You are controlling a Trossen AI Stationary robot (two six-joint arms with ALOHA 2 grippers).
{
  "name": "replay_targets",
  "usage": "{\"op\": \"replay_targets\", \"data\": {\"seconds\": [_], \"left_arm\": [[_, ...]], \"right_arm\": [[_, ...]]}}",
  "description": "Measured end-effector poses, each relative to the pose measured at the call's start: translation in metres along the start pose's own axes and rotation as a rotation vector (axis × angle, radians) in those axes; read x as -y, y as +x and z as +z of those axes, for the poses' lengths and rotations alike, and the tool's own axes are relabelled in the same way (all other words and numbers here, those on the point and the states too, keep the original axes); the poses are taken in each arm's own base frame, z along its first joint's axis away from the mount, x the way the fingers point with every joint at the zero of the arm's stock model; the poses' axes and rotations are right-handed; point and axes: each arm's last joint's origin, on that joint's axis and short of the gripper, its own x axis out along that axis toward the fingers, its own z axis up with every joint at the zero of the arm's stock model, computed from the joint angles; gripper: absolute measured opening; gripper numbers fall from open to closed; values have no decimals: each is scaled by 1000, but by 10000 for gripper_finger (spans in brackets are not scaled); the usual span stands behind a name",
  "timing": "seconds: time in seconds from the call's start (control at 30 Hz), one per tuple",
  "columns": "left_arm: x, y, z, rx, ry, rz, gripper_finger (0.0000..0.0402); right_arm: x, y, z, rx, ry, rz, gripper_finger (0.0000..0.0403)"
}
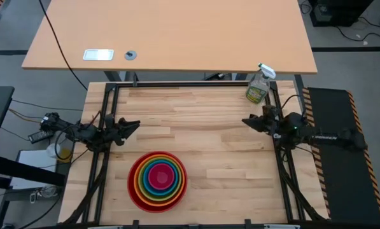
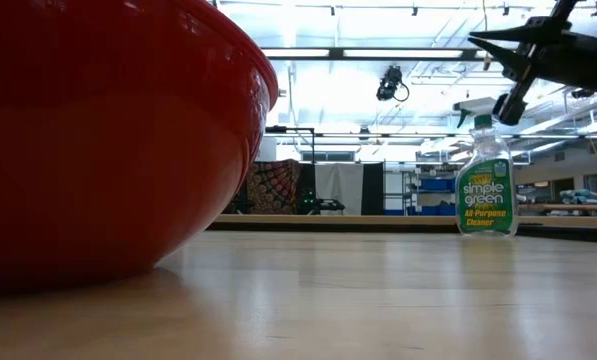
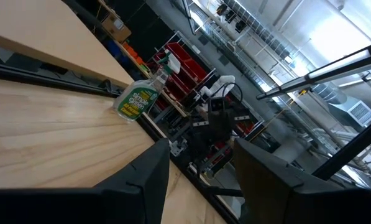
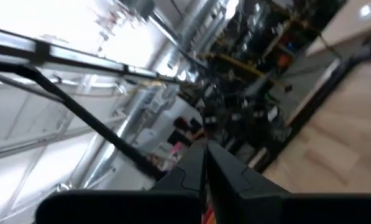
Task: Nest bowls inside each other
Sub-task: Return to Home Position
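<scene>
The bowls (image 1: 157, 180) sit nested near the table's front edge, left of centre: red outermost, then orange, lime green, blue, with pink in the middle. The red bowl's wall (image 2: 98, 130) fills the left of the low view, its base on the wood. My left gripper (image 1: 133, 125) hovers open at the table's left edge, above and behind the bowls, holding nothing. My right gripper (image 1: 246, 121) hovers shut at the right edge, fingers (image 4: 204, 165) together, touching nothing.
A clear spray bottle (image 1: 258, 86) with a green label stands upright at the table's far right corner, also in the low view (image 2: 485, 185) and left wrist view (image 3: 137, 99). A second, larger tabletop (image 1: 170, 32) lies beyond the far edge.
</scene>
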Motion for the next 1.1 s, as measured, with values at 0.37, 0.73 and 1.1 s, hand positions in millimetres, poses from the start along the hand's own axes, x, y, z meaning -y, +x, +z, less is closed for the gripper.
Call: {"op": "replay_targets", "data": {"seconds": [0.37, 0.73, 1.1], "left_arm": [[-1, 0, -2, -14, 18, 13, 180], [-6, 0, -6, -55, 66, 45, 180], [-5, 0, -6, -51, 61, 42, 180]], "right_arm": [[-21, 37, -17, -163, -182, -88, 7], [-3, 37, -30, -235, -333, -170, 6], [-26, 24, -11, -75, -449, -39, 5]]}}
